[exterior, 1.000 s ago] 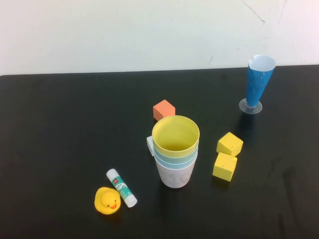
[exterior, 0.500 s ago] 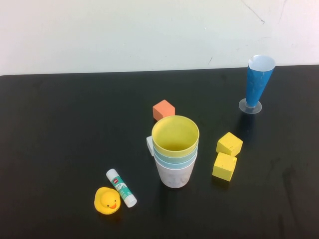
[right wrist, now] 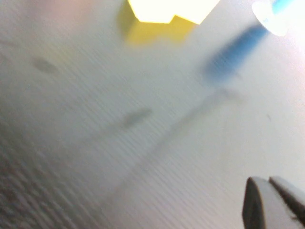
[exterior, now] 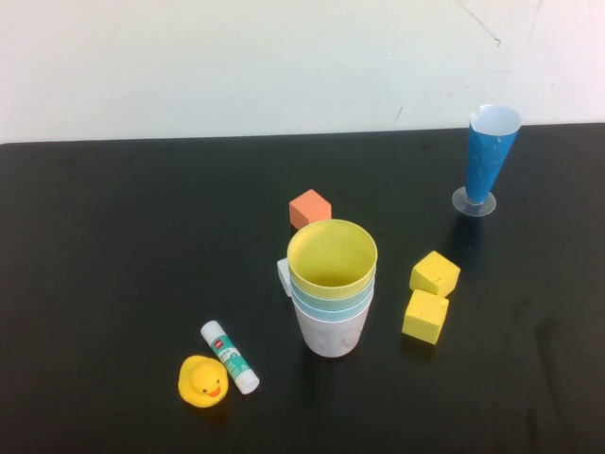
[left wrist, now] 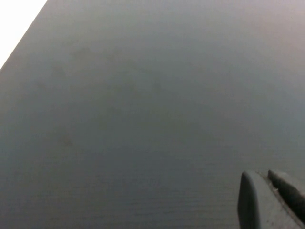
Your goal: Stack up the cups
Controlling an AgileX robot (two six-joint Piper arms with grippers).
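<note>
Four cups (exterior: 332,284) nested in one stack mid-surface, yellow on top, blue and green rims under it, pale one at the base. Stack looks complete, so I'd judge the task done or all but done.

Near to far in the high view: rubber duck (exterior: 202,381) and glue stick (exterior: 230,357) touching each other at the front left; then the stack, with two yellow foam cubes (exterior: 431,296) just beside it on the right and a small pale block (exterior: 284,275) peeking out behind its left side; orange cube (exterior: 310,208) just past the stack; blue cone (exterior: 490,159) on its clear base far right near the black surface's (exterior: 113,236) back edge. None of the clutter touches the stack, so nothing props or tilts it.

No arms in the high view, which reads as both clear of the work.

Wrist views add what the high view lacks: left gripper (left wrist: 271,200) over bare surface, fingertips close together, looks closed and empty. Right gripper (right wrist: 274,202) likewise closed on nothing, with the yellow cubes and the cone base ahead of it.
</note>
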